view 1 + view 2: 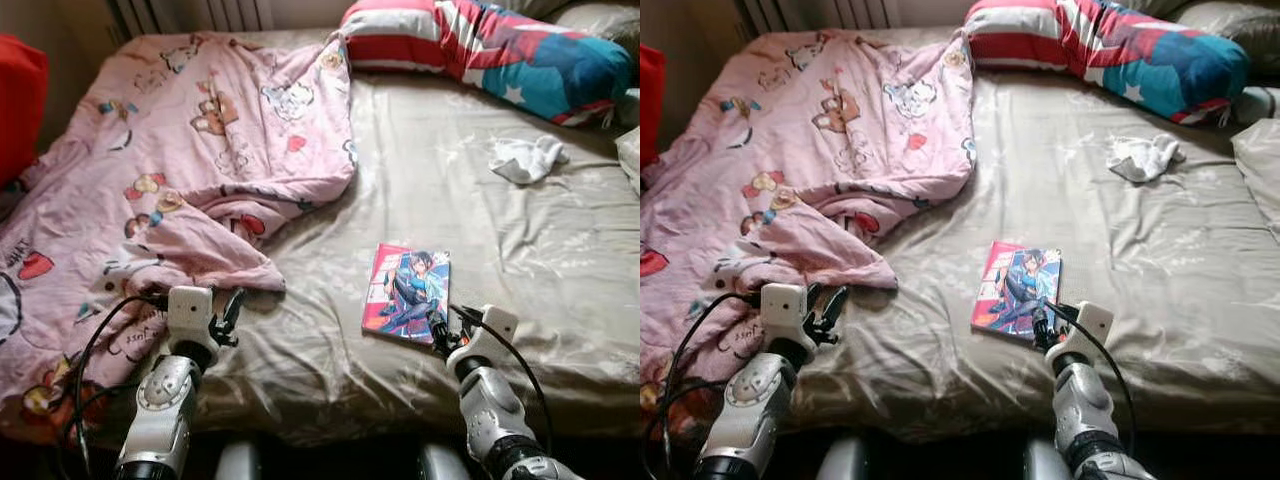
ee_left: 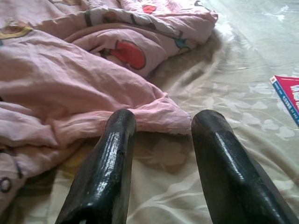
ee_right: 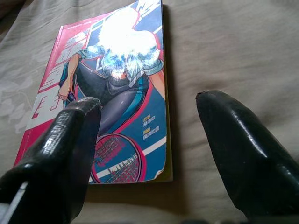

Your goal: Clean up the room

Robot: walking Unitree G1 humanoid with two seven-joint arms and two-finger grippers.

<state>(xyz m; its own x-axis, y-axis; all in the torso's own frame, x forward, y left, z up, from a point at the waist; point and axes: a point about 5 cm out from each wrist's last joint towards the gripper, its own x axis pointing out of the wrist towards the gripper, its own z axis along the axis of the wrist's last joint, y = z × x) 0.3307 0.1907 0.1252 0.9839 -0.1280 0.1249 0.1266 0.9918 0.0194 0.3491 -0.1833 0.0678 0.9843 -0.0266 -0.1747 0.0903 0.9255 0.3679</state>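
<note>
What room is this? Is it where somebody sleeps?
Most likely a bedroom. There's a bed with a rumpled pink cartoon blanket, a striped pillow at its head, and a comic book lying on the sheet.

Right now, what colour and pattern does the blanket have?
The blanket is pink with cartoon animal prints, best seen in the left eye view.

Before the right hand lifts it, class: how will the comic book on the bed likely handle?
The comic book looks thin and soft-covered, so it will probably bend if pinched at one edge. Its glossy cover glares in the right wrist view, so it may be slippery. Lying flat on the soft sheet, its edge may be hard to get under.
</note>
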